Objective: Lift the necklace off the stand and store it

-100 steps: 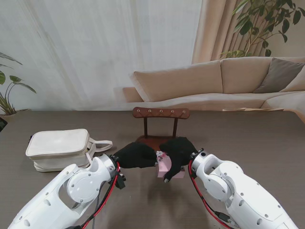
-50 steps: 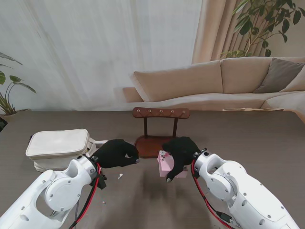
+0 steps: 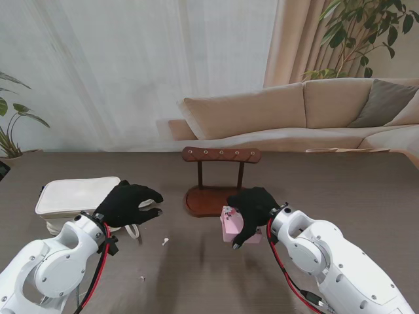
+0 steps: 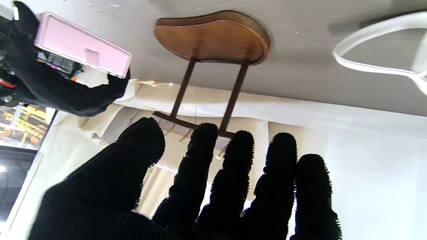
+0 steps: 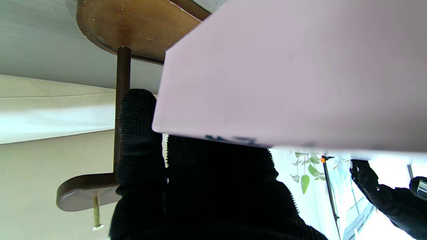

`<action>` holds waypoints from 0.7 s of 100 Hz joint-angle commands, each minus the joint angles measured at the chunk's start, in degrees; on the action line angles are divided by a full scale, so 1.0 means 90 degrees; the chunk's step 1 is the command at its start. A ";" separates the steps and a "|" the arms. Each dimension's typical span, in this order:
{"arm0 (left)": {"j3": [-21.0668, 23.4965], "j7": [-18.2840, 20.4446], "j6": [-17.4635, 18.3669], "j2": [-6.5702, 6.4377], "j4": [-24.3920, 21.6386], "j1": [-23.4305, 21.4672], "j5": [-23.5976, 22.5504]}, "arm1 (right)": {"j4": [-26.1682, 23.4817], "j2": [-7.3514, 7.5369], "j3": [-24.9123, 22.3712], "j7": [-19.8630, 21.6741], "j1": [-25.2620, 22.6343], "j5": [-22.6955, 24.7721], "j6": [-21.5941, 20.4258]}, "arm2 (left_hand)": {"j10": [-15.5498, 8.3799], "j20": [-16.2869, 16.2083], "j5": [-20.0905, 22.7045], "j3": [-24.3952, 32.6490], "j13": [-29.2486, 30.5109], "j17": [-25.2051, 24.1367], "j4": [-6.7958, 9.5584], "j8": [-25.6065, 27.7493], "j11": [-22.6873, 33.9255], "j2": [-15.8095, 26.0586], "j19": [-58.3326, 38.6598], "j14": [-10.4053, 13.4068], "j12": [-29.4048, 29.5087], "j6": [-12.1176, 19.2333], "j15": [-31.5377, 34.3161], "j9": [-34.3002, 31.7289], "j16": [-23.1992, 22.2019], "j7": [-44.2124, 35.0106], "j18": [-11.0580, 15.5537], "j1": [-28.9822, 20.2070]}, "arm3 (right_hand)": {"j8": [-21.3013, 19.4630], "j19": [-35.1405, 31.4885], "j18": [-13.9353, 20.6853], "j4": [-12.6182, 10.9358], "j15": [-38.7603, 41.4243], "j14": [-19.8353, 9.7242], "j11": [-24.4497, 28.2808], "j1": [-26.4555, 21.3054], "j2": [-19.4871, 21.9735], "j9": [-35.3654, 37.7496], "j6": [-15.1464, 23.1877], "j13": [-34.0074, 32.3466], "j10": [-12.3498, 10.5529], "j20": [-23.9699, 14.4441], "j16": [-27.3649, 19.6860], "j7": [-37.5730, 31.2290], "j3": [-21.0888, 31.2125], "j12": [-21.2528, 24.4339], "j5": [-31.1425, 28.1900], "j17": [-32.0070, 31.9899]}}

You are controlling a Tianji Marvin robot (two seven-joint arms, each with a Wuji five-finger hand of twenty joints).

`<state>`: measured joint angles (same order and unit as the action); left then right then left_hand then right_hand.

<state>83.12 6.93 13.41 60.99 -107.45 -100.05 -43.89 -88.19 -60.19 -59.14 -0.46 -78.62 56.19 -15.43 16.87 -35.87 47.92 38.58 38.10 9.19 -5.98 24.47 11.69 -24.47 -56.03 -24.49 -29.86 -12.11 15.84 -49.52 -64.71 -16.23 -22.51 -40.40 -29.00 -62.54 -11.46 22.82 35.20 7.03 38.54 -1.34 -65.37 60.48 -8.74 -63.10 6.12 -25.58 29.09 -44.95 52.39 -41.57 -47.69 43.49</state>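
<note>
The brown wooden necklace stand (image 3: 219, 176) rises at the table's middle, its pegged top bar bare; I see no necklace on it. My right hand (image 3: 252, 208) is shut on a small pink box (image 3: 230, 226) just nearer to me than the stand's base. The box (image 4: 81, 50) shows closed in the left wrist view, and it (image 5: 293, 76) fills the right wrist view beside the stand (image 5: 121, 100). My left hand (image 3: 127, 203) hovers open with fingers spread, left of the stand (image 4: 213, 43), holding nothing. The necklace is hidden.
A white zipped pouch (image 3: 77, 203) with a strap loop (image 4: 377, 50) lies at the left, partly behind my left hand. Small white flecks (image 3: 165, 241) lie on the brown table (image 3: 340, 190). A beige sofa (image 3: 314, 111) and plants stand beyond the far edge.
My left hand has drawn away from the pink box, swung left toward the white pouch and spread its fingers. My right hand stays on the box, shifted slightly right.
</note>
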 commanded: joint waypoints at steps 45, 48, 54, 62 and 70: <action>0.0849 0.0256 -0.0148 -0.0064 0.0081 -0.0336 -0.0801 | -0.0035 0.0020 -0.0069 0.0166 -0.0083 0.0008 -0.0102 | -0.0409 0.0954 -0.1773 0.0137 -0.2117 -0.1021 -0.0057 -0.1038 -0.0692 -0.0414 0.2736 0.0445 0.1209 -0.0136 -0.0798 0.1850 0.1395 0.1171 0.0987 0.0606 | -0.0428 -0.0212 -0.0004 -0.0262 0.0360 -0.0181 0.0570 -0.2673 0.0438 0.0730 0.1986 -0.0424 -0.0940 0.0156 0.0206 -0.2992 0.2877 -0.0524 -0.0856 -0.1378; 0.0872 0.0235 -0.0162 -0.0063 0.0113 -0.0347 -0.0835 | -0.0035 0.0020 -0.0071 0.0168 -0.0085 0.0007 -0.0103 | -0.0432 0.0982 -0.1885 0.0145 -0.2190 -0.1039 -0.0057 -0.1102 -0.0713 -0.0424 0.2873 0.0473 0.1257 -0.0142 -0.0826 0.1950 0.1609 0.1217 0.1034 0.0626 | -0.0428 -0.0212 -0.0003 -0.0261 0.0362 -0.0177 0.0569 -0.2664 0.0445 0.0728 0.1986 -0.0428 -0.0937 0.0156 0.0207 -0.2992 0.2875 -0.0523 -0.0856 -0.1378; 0.0925 0.0214 -0.0192 -0.0066 0.0163 -0.0369 -0.0930 | -0.0035 0.0021 -0.0075 0.0171 -0.0088 0.0008 -0.0104 | -0.0458 0.1049 -0.2088 0.0171 -0.2359 -0.1107 -0.0062 -0.1218 -0.0762 -0.0449 0.3176 0.0530 0.1350 -0.0143 -0.0881 0.2155 0.2019 0.1302 0.1135 0.0665 | -0.0428 -0.0211 -0.0003 -0.0263 0.0364 -0.0173 0.0568 -0.2668 0.0446 0.0729 0.1986 -0.0428 -0.0930 0.0156 0.0208 -0.2992 0.2876 -0.0521 -0.0856 -0.1379; 0.1014 0.0211 -0.0222 -0.0078 0.0220 -0.0395 -0.1135 | -0.0035 0.0021 -0.0079 0.0167 -0.0090 0.0011 -0.0108 | -0.0521 0.1190 -0.2413 0.0192 -0.2632 -0.1213 -0.0067 -0.1397 -0.0850 -0.0468 0.3679 0.0674 0.1491 -0.0120 -0.1001 0.2495 0.2633 0.1456 0.1327 0.0724 | -0.0428 -0.0211 -0.0004 -0.0263 0.0367 -0.0182 0.0568 -0.2671 0.0442 0.0727 0.1986 -0.0432 -0.0936 0.0156 0.0208 -0.2992 0.2875 -0.0521 -0.0856 -0.1380; 0.1117 0.0207 -0.0248 -0.0093 0.0267 -0.0422 -0.1403 | -0.0026 0.0021 -0.0079 0.0155 -0.0084 0.0018 -0.0114 | -0.0586 0.1338 -0.2748 0.0207 -0.2940 -0.1332 -0.0071 -0.1558 -0.0938 -0.0481 0.4199 0.0833 0.1630 -0.0099 -0.1126 0.2854 0.3160 0.1600 0.1525 0.0808 | -0.0428 -0.0211 -0.0004 -0.0265 0.0365 -0.0186 0.0567 -0.2674 0.0442 0.0727 0.1986 -0.0431 -0.0934 0.0156 0.0207 -0.2992 0.2875 -0.0521 -0.0856 -0.1380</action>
<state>92.28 7.72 11.70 60.54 -105.79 -103.35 -56.05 -88.19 -60.00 -59.89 0.24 -79.13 56.12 -16.16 12.48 -25.35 26.18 38.76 14.60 -0.79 -5.99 11.67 3.75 -25.83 -22.78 -18.27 -16.39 -12.64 7.14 -27.04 -39.54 -3.38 -11.57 -35.42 -29.00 -62.54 -11.46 22.82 35.20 7.03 38.54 -1.34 -65.37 60.48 -8.74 -63.10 6.12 -25.58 29.09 -44.95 52.39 -41.58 -47.69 43.49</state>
